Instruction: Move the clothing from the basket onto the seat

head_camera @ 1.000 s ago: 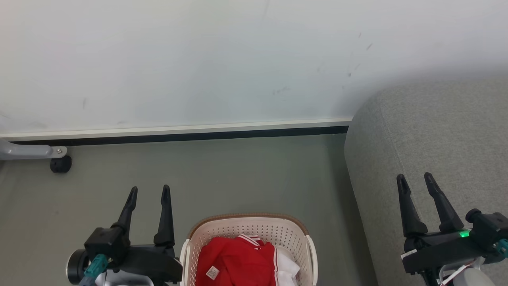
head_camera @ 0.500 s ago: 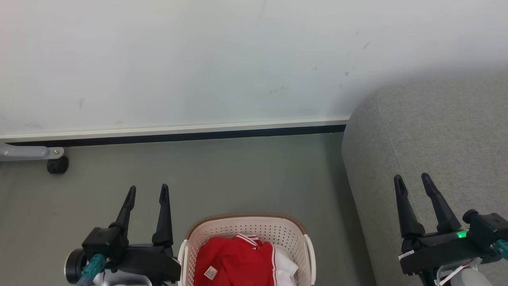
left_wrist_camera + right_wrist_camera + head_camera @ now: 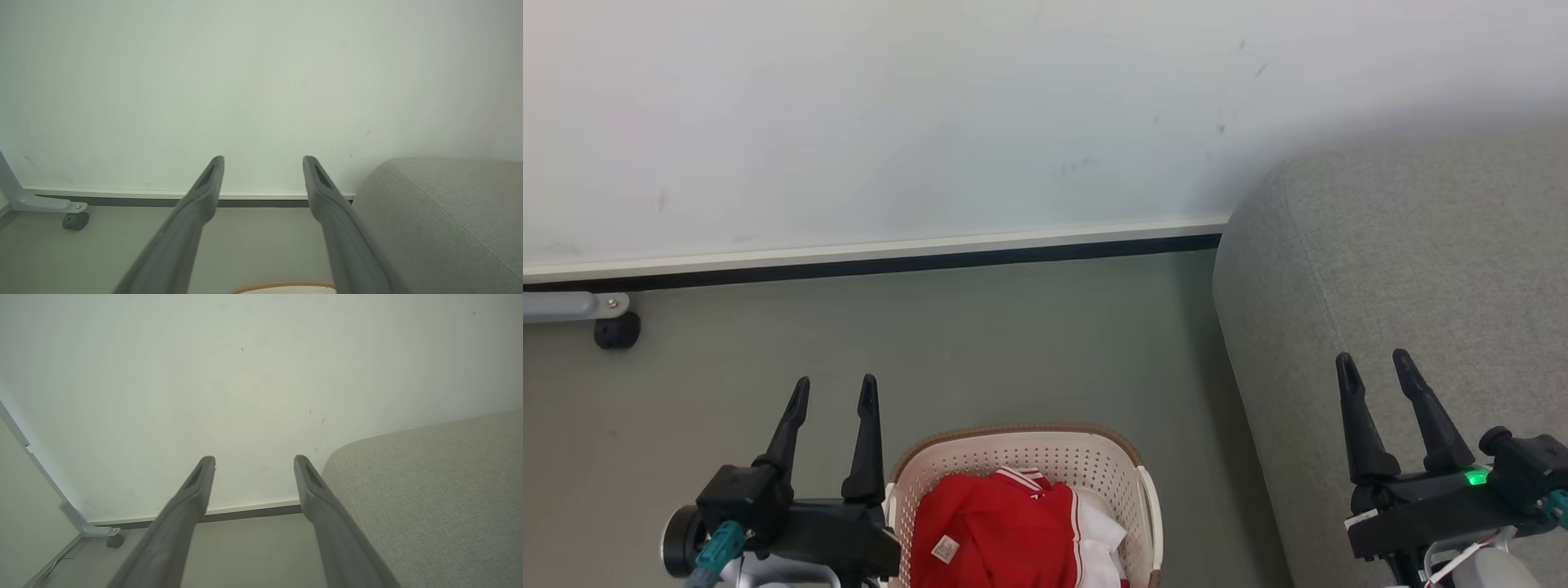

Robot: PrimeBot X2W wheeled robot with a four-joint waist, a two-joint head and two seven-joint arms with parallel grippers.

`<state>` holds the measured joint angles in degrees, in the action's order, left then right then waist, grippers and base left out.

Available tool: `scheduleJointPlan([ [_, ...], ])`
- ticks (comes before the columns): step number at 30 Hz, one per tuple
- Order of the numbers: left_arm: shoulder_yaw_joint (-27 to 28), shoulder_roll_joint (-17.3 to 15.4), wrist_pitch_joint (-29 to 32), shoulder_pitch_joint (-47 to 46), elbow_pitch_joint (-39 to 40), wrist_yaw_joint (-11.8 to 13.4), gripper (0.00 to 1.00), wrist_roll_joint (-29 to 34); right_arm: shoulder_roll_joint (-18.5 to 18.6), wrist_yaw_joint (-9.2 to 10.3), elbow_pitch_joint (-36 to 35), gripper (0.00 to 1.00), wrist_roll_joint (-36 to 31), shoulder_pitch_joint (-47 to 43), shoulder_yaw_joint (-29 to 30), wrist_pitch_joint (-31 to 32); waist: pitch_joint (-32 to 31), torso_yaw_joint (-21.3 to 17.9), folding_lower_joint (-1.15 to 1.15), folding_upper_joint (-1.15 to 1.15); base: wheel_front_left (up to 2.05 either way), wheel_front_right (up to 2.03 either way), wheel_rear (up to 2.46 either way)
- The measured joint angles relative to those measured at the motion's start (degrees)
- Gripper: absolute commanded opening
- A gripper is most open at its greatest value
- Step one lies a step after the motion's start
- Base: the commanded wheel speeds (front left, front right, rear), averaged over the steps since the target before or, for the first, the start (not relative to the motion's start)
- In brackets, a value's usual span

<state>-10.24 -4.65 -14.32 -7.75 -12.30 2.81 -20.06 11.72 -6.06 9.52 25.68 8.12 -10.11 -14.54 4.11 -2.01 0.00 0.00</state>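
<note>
Clothing (image 3: 996,523) lies in basket (image 3: 1029,456); left end effector (image 3: 836,380) and right end effector (image 3: 1372,356) gape empty.

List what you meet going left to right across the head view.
Caster wheel → left gripper → basket holding the clothing → seat. The right gripper hangs in front of the seat, so it has no place of its own.

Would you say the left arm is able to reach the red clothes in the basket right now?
Probably yes: the left tool, open, sits just beside the basket, and the clothes lie uncovered on top.
</note>
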Motion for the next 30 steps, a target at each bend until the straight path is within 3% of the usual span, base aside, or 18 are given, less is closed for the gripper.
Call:
scheduleJointPlan([
  [13, 0.0, 0.35, 0.0, -0.62, 0.43, -1.37, 1.0, 0.31, -0.94, -0.49, -2.32, 1.0, 0.0, 1.1, 0.53, -0.01, 5.3, -1.8, 0.0, 0.0, 0.0, 0.0, 0.0],
  [30, -1.86, 0.86, 1.2, -11.51, -6.57, -3.36, 1.0, -0.04, -1.57, -0.81, -4.87, 1.0, -0.1, 9.6, 0.73, -0.16, 16.29, -5.59, 0.01, 0.01, 0.0, 0.0, 0.0],
])
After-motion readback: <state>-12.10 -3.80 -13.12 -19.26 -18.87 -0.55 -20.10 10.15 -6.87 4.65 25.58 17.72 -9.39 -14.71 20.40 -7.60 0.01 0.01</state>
